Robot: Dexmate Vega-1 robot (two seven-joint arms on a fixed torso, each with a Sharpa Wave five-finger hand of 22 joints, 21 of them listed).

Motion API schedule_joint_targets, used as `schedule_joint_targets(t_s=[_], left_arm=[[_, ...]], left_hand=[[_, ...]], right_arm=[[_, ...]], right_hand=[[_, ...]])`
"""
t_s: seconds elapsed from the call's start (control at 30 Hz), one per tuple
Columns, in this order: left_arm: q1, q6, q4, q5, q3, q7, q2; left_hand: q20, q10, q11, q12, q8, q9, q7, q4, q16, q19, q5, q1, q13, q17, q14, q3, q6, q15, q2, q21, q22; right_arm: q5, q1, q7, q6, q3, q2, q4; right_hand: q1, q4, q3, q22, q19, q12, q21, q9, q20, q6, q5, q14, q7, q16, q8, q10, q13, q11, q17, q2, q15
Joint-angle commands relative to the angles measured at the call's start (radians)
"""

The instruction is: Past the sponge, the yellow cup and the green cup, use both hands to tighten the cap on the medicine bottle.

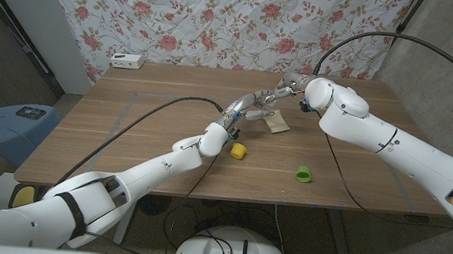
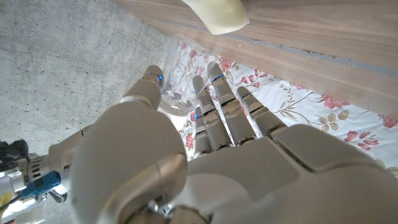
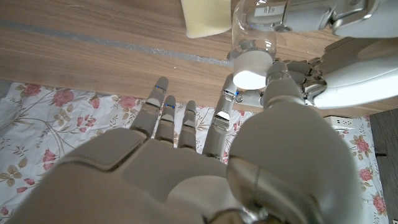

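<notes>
Tightening step is in hand: both hands meet above the table, past the yellow cup (image 1: 239,151) and green cup (image 1: 303,174). Left hand (image 1: 249,108) grips the clear medicine bottle (image 3: 254,34) by its body, held up between the two hands, with the sponge (image 1: 277,124) on the table just beside them. Right hand (image 3: 249,124) has thumb and fingertips (image 3: 276,73) closed around the white cap (image 3: 251,70), other fingers spread loosely. Next, I'd judge: left holds the body steady while right twists the cap, keeping the pinch from slipping.
</notes>
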Motion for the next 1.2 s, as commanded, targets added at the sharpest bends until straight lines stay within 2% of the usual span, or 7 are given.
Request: schedule_joint_targets(t_s=[0.03, 0.67, 1.03, 1.2], left_arm=[[0.0, -0.009, 0.003, 0.001, -0.001, -0.002, 0.0], [-0.019, -0.023, 0.04, -0.003, 0.003, -0.002, -0.016], [-0.021, -0.026, 0.058, -0.007, 0.007, 0.006, -0.026], [-0.02, -0.015, 0.055, -0.009, 0.005, 0.009, -0.027]], left_hand=[[-0.044, 0.045, -0.041, 0.006, 0.0, 0.003, 0.0, 0.004, 0.004, -0.002, 0.009, 0.001, 0.003, 0.001, 0.002, -0.001, 0.008, -0.081, 0.01, 0.0, 0.002], [-0.045, 0.047, -0.042, 0.007, 0.001, 0.003, -0.002, 0.003, 0.004, -0.001, 0.009, 0.001, 0.003, 0.001, 0.003, 0.0, 0.011, -0.079, 0.01, 0.0, 0.002], [-0.044, 0.047, -0.039, 0.007, 0.0, 0.003, -0.002, 0.003, 0.004, -0.002, 0.009, 0.001, 0.003, 0.001, 0.004, 0.0, 0.01, -0.078, 0.01, 0.0, 0.002], [-0.044, 0.048, -0.041, 0.008, 0.0, 0.003, -0.003, 0.003, 0.004, -0.002, 0.009, 0.0, 0.003, 0.001, 0.004, -0.001, 0.01, -0.078, 0.01, 0.0, 0.002]], right_arm=[[-0.009, 0.001, -0.016, -0.023, -0.014, 0.007, 0.0], [-0.036, 0.005, -0.054, -0.032, -0.033, 0.022, 0.017], [-0.094, 0.027, -0.058, -0.052, -0.075, 0.04, 0.041], [-0.104, 0.03, -0.052, -0.053, -0.079, 0.045, 0.049]], right_hand=[[-0.007, 0.005, -0.005, 0.004, 0.013, 0.005, 0.005, 0.002, 0.0, 0.035, 0.003, 0.014, -0.009, 0.007, 0.009, 0.02, 0.003, -0.003, 0.002, 0.001, -0.006], [-0.046, 0.009, -0.026, 0.004, 0.042, 0.006, 0.008, -0.007, -0.006, 0.141, 0.005, 0.055, 0.008, 0.012, 0.033, 0.074, 0.002, -0.01, 0.002, -0.011, -0.023], [-0.063, 0.008, -0.036, 0.005, 0.06, 0.007, 0.009, -0.011, -0.008, 0.2, 0.006, 0.079, 0.01, 0.014, 0.047, 0.108, 0.002, -0.014, 0.002, -0.021, -0.029], [-0.067, 0.008, -0.039, 0.005, 0.061, 0.004, 0.008, -0.012, -0.009, 0.182, 0.007, 0.082, 0.01, 0.012, 0.036, 0.111, 0.002, -0.014, 0.002, -0.023, -0.032]])
